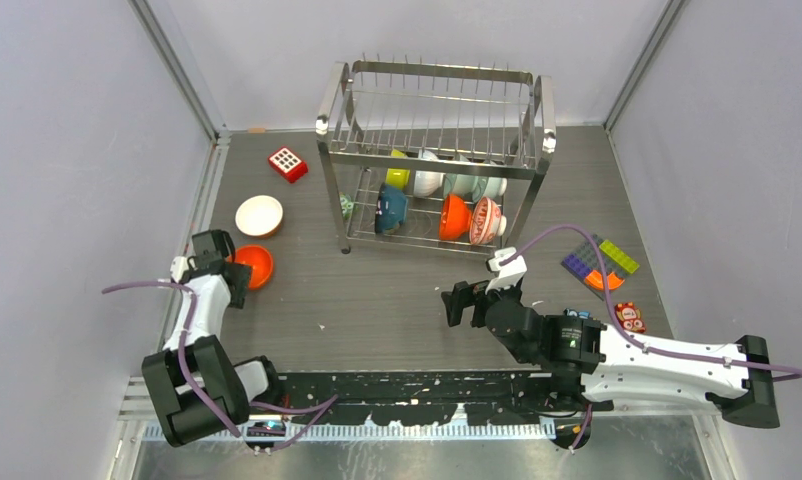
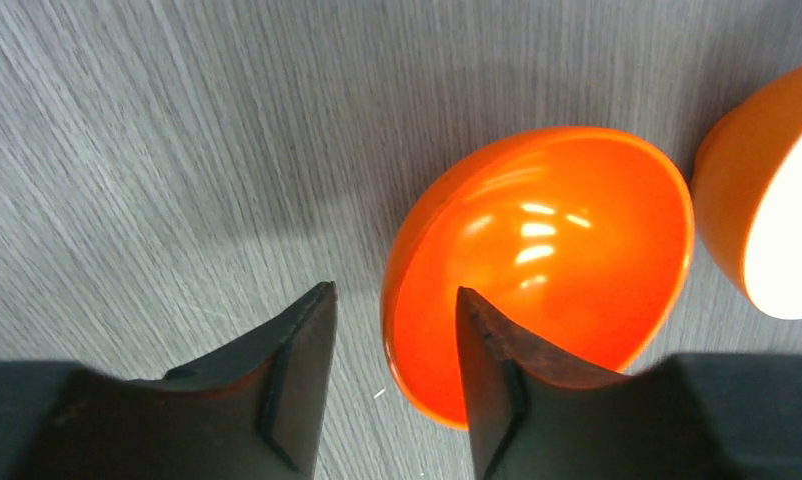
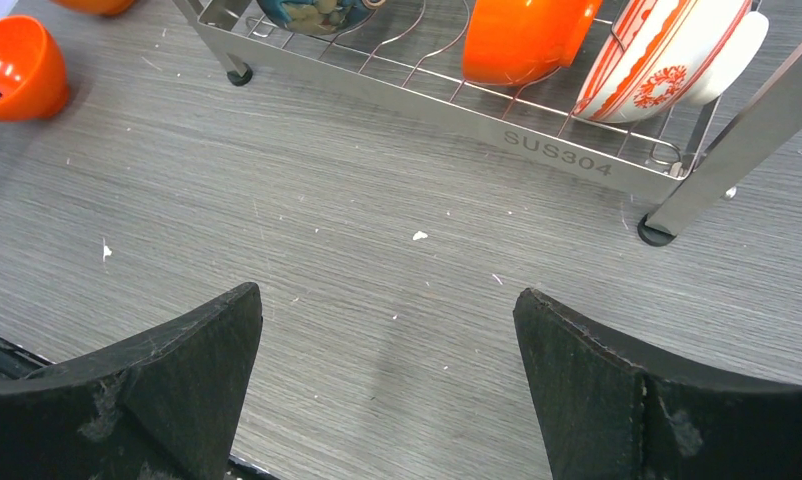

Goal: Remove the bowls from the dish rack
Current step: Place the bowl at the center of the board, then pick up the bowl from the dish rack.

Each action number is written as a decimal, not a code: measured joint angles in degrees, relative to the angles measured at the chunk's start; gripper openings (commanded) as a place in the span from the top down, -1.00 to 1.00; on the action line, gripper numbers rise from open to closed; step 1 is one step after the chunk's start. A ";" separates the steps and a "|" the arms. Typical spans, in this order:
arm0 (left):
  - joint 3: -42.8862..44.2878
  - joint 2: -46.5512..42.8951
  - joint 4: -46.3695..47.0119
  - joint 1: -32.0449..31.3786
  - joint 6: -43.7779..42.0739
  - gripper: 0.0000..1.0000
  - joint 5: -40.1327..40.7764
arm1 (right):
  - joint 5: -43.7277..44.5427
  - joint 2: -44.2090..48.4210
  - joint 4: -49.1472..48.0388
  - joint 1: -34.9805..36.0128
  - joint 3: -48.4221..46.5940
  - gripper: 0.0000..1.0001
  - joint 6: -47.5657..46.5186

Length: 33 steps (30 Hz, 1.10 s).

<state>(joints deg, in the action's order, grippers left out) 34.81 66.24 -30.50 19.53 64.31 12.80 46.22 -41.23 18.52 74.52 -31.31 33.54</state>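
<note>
- Left wrist view: the left gripper stands with its jaws parted astride the near rim of the orange bowl, one finger inside and the outer one clear of the wall. The grip is released. The bowl rests on the table, just beside a white-lined bowl.
- Judgement: set-down of this bowl looks complete. The next move is to lift clear without snagging the rim.
- Centre: the dish rack holds more bowls, among them a racked orange bowl and a red-and-white patterned bowl, both on edge.
- Right: the right gripper is spread wide and empty, facing those two. The next pick calls for an exposed rim between the wires.
</note>
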 measured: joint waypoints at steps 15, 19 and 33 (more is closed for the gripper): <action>4.81 -9.51 -4.55 -0.04 -6.71 -0.87 -2.62 | 0.22 -1.09 0.37 0.00 -2.36 -1.00 -0.74; 7.63 -13.51 -6.34 -2.58 -11.10 -0.90 -3.02 | 0.22 -2.23 0.46 0.00 -3.69 -0.99 -1.20; 18.12 -24.55 -12.76 -34.05 -25.05 -0.99 6.93 | 5.11 -6.62 3.96 0.00 -14.60 -1.00 -5.99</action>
<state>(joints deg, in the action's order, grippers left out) 52.93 41.69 -43.27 -14.52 39.27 19.73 51.33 -47.86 22.48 74.52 -45.91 27.55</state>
